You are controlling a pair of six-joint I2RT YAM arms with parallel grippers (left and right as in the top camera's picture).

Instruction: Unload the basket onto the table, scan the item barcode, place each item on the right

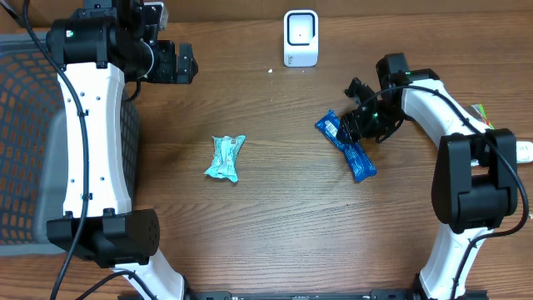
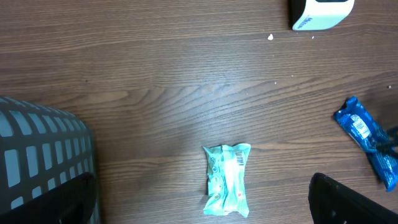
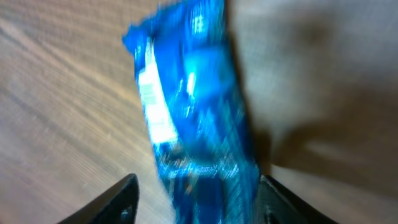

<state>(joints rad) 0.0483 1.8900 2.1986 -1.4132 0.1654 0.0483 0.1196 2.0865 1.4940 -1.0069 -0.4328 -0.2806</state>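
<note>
The item, a blue snack packet (image 1: 346,143), lies on the wooden table at the right with a white barcode label near its upper end (image 3: 149,93). My right gripper (image 1: 360,125) is low over its middle. In the right wrist view the jaws (image 3: 196,186) straddle the packet (image 3: 193,112): the right finger touches it and a gap remains at the left finger, so the gripper is open. The white barcode scanner (image 1: 301,37) stands at the back centre. My left gripper (image 1: 175,62) hangs open high at the back left, holding nothing.
A teal packet (image 1: 226,157) lies mid-table, below my left gripper's fingers (image 2: 336,199) in the left wrist view. A dark mesh basket (image 1: 25,125) fills the left side. A small white crumb (image 1: 270,71) lies near the scanner.
</note>
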